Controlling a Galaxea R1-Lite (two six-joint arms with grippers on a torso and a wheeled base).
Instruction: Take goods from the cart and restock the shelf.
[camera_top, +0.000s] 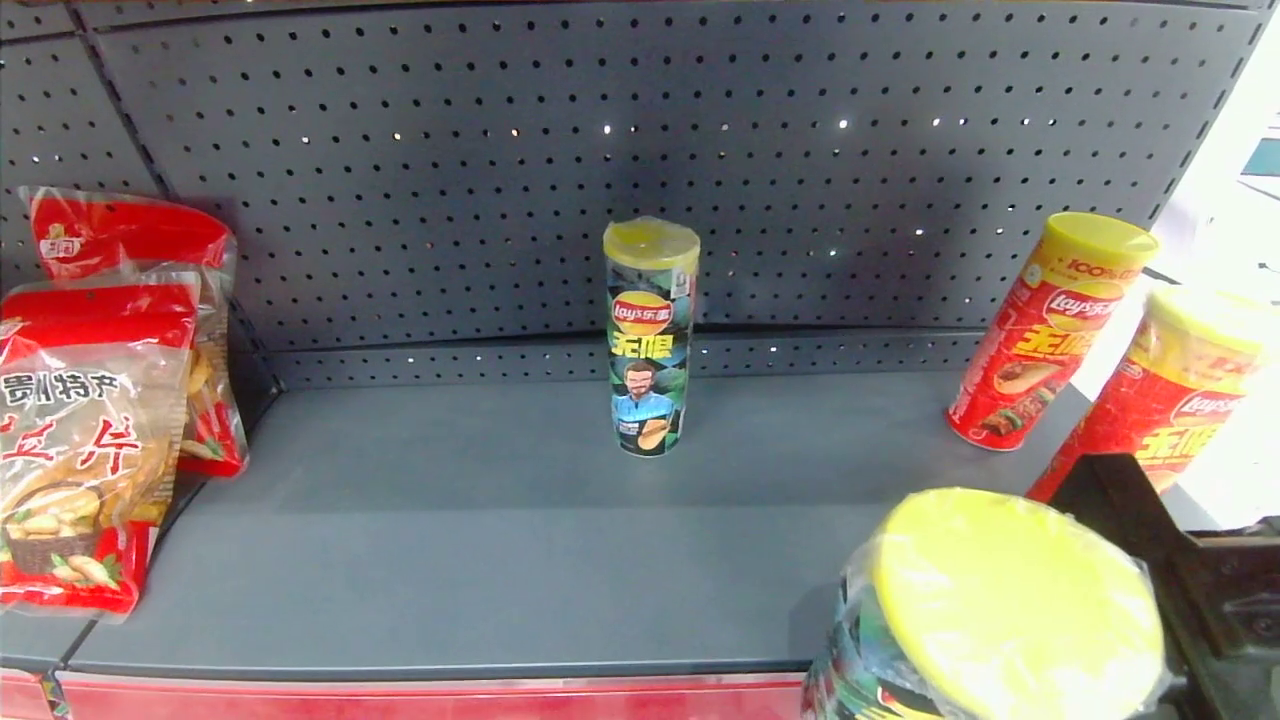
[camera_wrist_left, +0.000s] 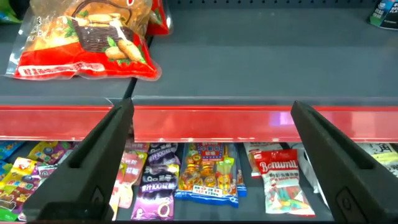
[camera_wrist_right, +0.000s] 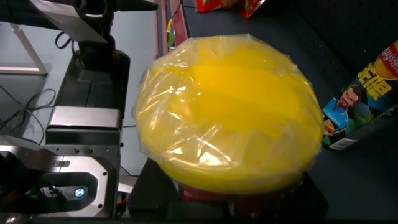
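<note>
The right gripper (camera_top: 1120, 520) clasps a dark-patterned cylindrical crisp canister with a yellow plastic lid (camera_top: 1000, 610), at five o'clock in the head view, by the front edge of the grey metal shelf board (camera_top: 450, 540). A matching dark canister (camera_top: 648, 340) stands upright mid-board toward twelve o'clock, near the grey perforated back panel (camera_top: 500, 150). At three o'clock stand a red cylindrical canister with a yellow lid (camera_top: 1045, 335) and, just beside it, a second red canister (camera_top: 1180, 390). Clear-and-red bags of peanuts (camera_top: 80, 470) lean at nine o'clock. The left gripper (camera_wrist_left: 212, 112) is spread wide with nothing between its fingers, facing the shelf's red front strip (camera_wrist_left: 62, 121); coloured sweet packets (camera_wrist_left: 205, 171) lie on the tier below.
</note>
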